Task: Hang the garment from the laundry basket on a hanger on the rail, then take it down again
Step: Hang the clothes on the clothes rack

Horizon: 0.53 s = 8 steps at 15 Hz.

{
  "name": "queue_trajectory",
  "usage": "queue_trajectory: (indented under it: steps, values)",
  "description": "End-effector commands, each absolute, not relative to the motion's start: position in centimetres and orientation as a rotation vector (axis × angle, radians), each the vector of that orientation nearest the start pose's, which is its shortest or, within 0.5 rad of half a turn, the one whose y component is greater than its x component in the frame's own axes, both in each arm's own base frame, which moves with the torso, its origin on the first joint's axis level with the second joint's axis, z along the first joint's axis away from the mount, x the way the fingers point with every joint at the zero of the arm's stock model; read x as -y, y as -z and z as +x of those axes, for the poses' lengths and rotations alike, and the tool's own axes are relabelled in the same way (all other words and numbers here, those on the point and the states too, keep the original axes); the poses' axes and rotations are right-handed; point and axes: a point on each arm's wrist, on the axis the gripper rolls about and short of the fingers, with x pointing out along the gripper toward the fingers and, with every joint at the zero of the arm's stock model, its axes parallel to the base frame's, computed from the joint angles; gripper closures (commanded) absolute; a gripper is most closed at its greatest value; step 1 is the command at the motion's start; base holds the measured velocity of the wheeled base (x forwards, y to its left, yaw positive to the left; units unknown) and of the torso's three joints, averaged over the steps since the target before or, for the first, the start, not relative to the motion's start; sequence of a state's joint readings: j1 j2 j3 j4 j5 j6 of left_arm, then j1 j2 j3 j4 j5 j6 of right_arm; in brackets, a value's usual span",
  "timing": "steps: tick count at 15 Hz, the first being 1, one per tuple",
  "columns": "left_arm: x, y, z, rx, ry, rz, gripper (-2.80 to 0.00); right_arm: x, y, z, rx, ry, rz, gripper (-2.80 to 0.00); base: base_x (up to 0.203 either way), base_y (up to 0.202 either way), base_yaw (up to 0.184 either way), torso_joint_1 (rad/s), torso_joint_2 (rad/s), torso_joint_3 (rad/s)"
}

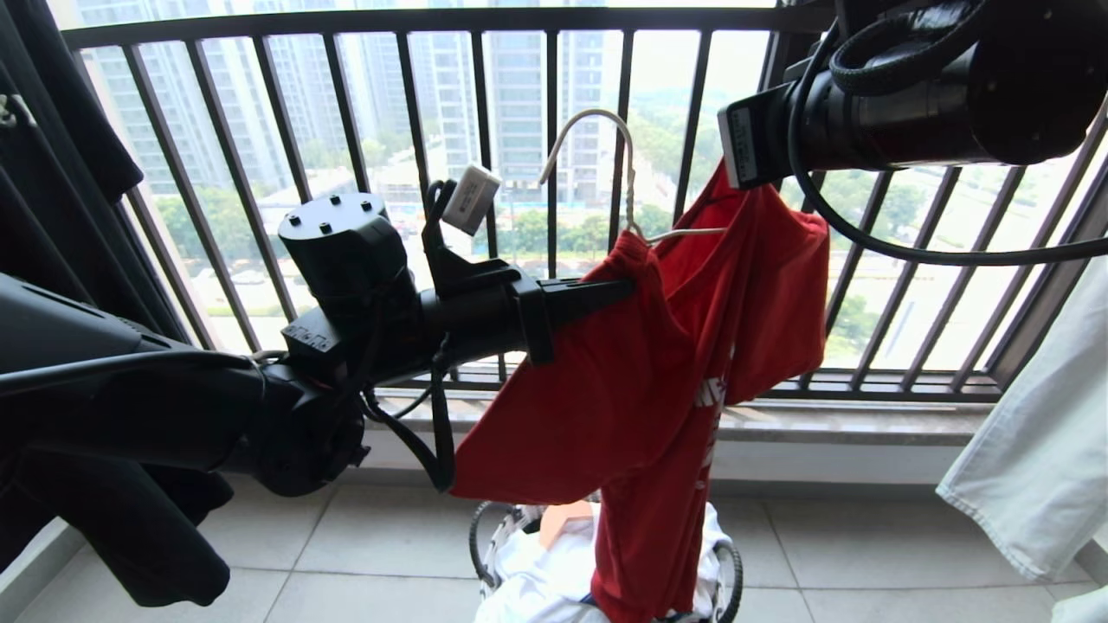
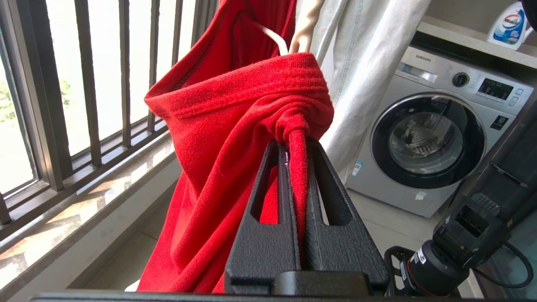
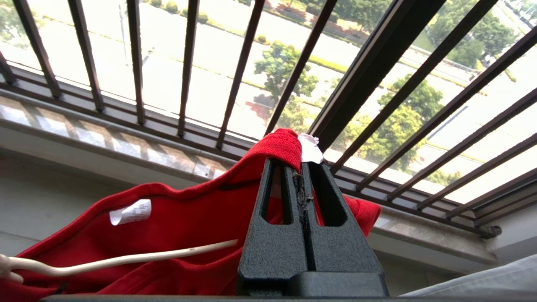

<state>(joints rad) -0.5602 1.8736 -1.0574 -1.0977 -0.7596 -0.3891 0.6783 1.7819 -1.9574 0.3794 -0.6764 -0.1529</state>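
At centre frame, the left gripper [image 2: 295, 147] is pinching a bunched fold of the red T-shirt [image 1: 640, 381]. The right gripper [image 3: 303, 167], upper right, is pinching its collar. The hanger [image 1: 597, 164] is sitting inside the neck, above the laundry basket [image 1: 731, 575].

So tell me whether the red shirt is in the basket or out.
Out: the red shirt hangs above the basket, both grippers shut on it.

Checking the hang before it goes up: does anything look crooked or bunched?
Yes. The red T-shirt sits lopsided on the white wire hanger: the left tool pinches a twisted wad of fabric, the right tool clamps the collar edge.
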Motion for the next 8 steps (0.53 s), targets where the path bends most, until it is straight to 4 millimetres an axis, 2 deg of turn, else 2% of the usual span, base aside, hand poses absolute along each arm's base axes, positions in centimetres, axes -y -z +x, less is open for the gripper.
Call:
queue_trajectory:
  steps: [1,4,8]
  values:
    - [20.7,-23.7,29.0,0.044,1.365,-0.298,0.00,-18.9,-38.3,25.3,-0.138,0.075,-0.437,0.00,0.000,0.000,0.000,0.000,0.00,0.000]
    - [21.8,-23.2,28.8,0.075,1.312,-0.276,0.00,-21.1,-38.3,24.2,-0.117,0.112,-0.564,0.00,0.000,0.000,0.000,0.000,0.00,0.000]
    - [22.3,-23.1,28.8,0.150,1.312,-0.270,0.00,-23.2,-37.6,22.5,-0.134,0.046,-0.659,0.00,0.000,0.000,0.000,0.000,0.00,0.000]
